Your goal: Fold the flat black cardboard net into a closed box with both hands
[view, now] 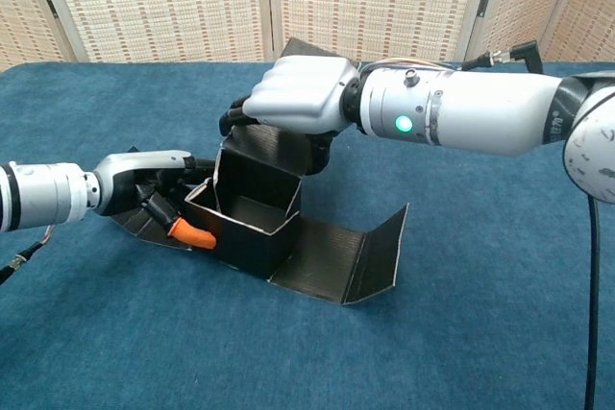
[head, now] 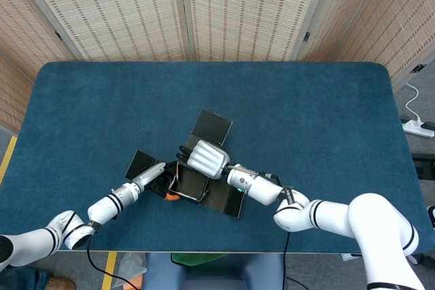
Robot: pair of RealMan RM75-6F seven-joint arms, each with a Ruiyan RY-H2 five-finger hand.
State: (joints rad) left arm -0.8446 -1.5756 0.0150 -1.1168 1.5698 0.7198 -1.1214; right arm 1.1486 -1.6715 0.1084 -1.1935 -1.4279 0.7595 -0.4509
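The black cardboard box (view: pixel 252 226) stands half folded as an open tray (head: pixel 192 185) near the table's front edge. One end flap (view: pixel 373 254) is bent upward on the right. The rear lid panel (head: pixel 211 127) is raised behind the tray, and a left flap (head: pixel 141 163) lies flat on the table. My right hand (view: pixel 293 95) hovers over the tray's rear wall and grips it, fingers (view: pixel 231 122) curled over its top edge; the same right hand (head: pixel 202 159) shows from above. My left hand (view: pixel 144 189) rests against the tray's left wall from outside, its orange-tipped thumb (view: pixel 192 234) at the wall's base, and also shows as the left hand (head: pixel 153 174).
A blue cloth covers the table (head: pixel 306 113). Woven folding screens (head: pixel 183 11) stand behind it. The front table edge (head: pixel 204 252) is close in front of the tray. A white power strip (head: pixel 418 127) lies on the floor to the right.
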